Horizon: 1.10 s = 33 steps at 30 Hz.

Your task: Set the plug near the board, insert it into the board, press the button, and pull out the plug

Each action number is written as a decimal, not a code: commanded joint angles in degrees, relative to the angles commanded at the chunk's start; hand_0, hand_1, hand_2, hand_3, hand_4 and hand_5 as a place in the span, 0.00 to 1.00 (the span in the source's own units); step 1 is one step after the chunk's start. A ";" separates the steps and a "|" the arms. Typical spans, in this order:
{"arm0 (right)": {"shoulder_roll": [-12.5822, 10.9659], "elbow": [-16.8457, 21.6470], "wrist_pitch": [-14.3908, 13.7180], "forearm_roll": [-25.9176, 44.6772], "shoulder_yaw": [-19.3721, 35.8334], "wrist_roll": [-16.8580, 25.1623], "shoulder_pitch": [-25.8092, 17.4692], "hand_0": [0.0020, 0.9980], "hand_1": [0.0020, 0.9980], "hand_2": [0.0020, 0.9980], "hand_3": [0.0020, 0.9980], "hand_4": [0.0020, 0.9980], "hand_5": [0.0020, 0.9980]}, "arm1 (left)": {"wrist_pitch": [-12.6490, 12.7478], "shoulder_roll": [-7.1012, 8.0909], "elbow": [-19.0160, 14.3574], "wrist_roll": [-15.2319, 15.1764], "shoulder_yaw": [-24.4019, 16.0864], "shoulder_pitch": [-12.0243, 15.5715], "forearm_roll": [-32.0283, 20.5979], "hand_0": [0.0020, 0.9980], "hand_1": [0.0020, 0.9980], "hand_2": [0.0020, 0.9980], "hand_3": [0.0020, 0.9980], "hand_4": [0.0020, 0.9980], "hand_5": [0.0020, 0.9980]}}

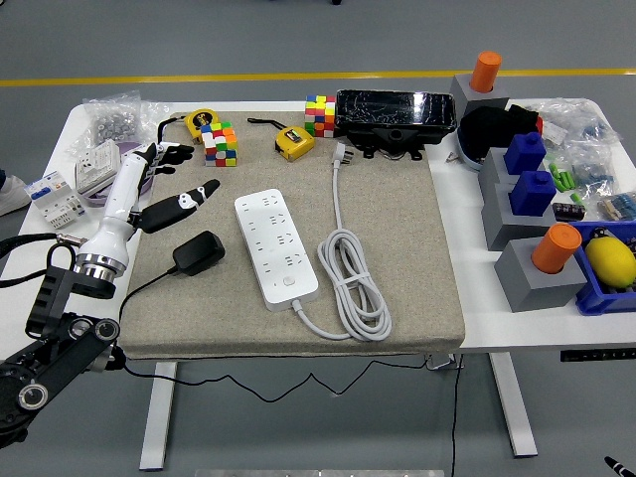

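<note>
A black plug [199, 251] with a thin black cable lies on the beige mat [417, 248], just left of the white power strip [275, 245] and not touching it. The strip's button [289, 281] is at its near end. The strip's own white cable [353, 283] is coiled on its right and ends in a white plug [341, 152] at the back. My left hand [184, 171] is open and empty, raised over the mat's left edge, behind and to the left of the black plug. My right arm is out of view.
Two colour cubes [220, 143] [320, 115], two yellow tape measures [294, 143] and a black box [396, 113] stand along the mat's back edge. White socket parts [99, 164] lie at the left. Grey and blue blocks with orange cylinders [542, 263] and a blue bin [608, 288] fill the right.
</note>
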 joint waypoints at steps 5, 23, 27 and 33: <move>-0.07 0.03 -0.01 -0.02 0.03 0.00 0.08 0.57 0.66 0.68 0.60 0.98 0.49 | -0.10 0.12 -0.45 -0.07 -1.53 0.30 0.01 0.61 0.69 0.66 0.62 0.89 0.43; -0.43 0.05 0.12 0.04 0.12 -0.04 0.59 0.57 0.66 0.68 0.60 0.98 0.49 | -0.26 0.60 -1.90 -0.20 -2.55 0.44 0.03 0.61 0.69 0.66 0.62 0.88 0.42; -0.58 0.18 0.10 -0.01 0.04 -0.03 0.77 0.57 0.66 0.68 0.60 0.98 0.49 | -0.34 0.77 -2.03 -0.09 -2.46 0.31 0.05 0.61 0.69 0.65 0.62 0.88 0.42; -0.52 0.35 0.13 -0.14 0.01 -0.02 0.65 0.57 0.66 0.68 0.60 0.98 0.49 | -0.59 0.80 -2.26 0.26 -2.51 0.46 0.18 0.61 0.69 0.66 0.62 0.87 0.42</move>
